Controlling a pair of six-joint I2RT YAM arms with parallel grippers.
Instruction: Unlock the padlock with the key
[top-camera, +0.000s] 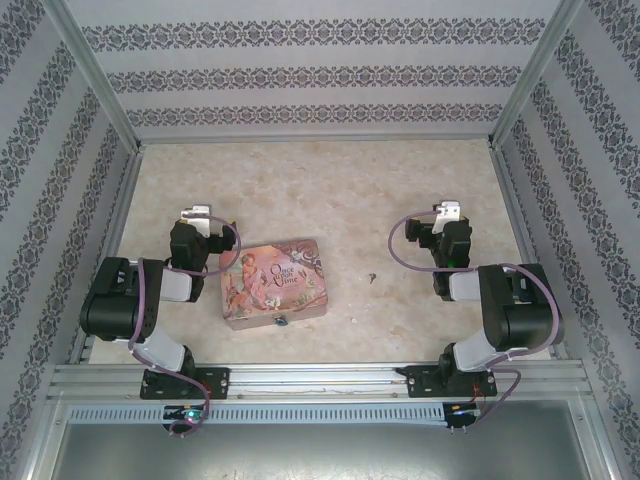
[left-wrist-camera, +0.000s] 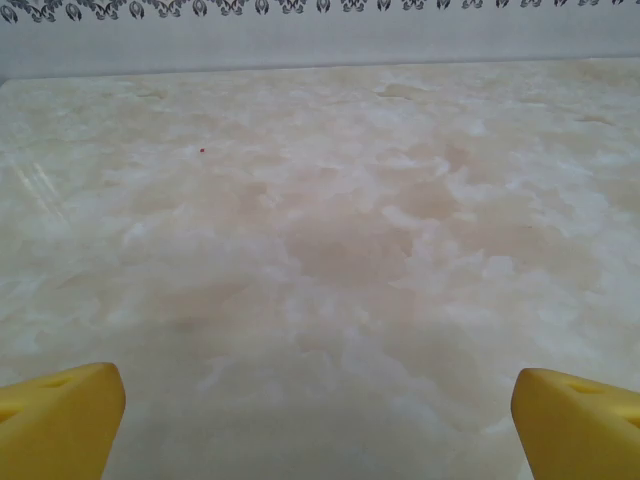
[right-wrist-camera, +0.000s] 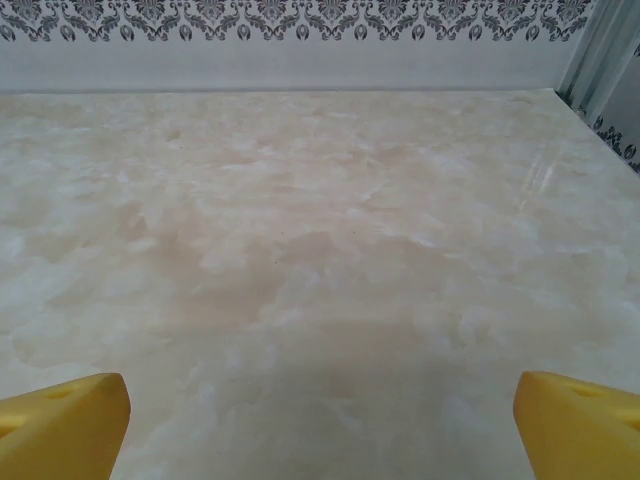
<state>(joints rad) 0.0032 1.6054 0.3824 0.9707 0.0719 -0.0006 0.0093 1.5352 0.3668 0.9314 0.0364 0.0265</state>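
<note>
Left fingers (left-wrist-camera: 60, 420) are seen as yellow tips at the two lower corners of the left wrist view. They are spread wide apart and nothing is held between them. Bare marbled desk (left-wrist-camera: 330, 250) is seen between and beyond them, up to the patterned wall (left-wrist-camera: 320, 30) at the far end.

From above, the left arm (top-camera: 125, 300) is seen folded at the left side of the desk, its wrist pointed toward the far wall. Just to its right a pink illustrated tin (top-camera: 274, 283) is laid flat on the desk, slightly turned. The padlock (top-camera: 281, 322) is seen as a small blue speck at the middle of the tin's near edge, touching the tin. Whether its shackle is closed cannot be told at this size.

Further right, the key (top-camera: 372, 277) is seen as a tiny dark speck on the bare desk. It is apart from the tin, between it and the right arm (top-camera: 510, 305). That arm is folded at the right side of the desk and is likewise pointed toward the far wall.

In the right wrist view, the right fingers (right-wrist-camera: 60, 425) are also held fully spread, with nothing gripped and open desk ahead of them. Neither set of fingers is near the padlock or the key.
</note>
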